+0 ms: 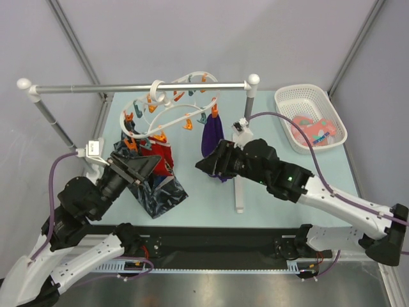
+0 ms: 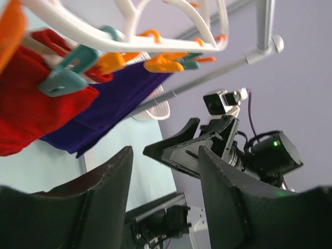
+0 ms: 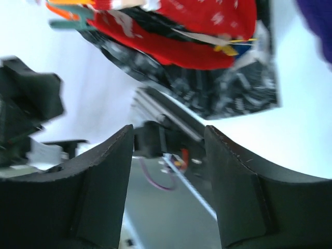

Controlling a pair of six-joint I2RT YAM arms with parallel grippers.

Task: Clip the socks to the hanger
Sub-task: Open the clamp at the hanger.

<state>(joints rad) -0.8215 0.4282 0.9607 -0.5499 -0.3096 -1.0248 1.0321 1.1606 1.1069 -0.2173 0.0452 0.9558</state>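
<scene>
Top external: purple cloth [image 1: 211,135] just beside right claw [image 1: 201,167].

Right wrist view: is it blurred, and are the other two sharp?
Right wrist: smeared throughout, bright red sock and dark marbled cloth soft-edged. Left wrist: nearest orange plastic clothespin out of focus, right arm sharper. Top external: sharp, evenly lit.

The hanger [image 1: 172,105] hangs from the rail [image 1: 128,87]; the basket [image 1: 300,91] holding socks [image 1: 312,131] stands right.
</scene>
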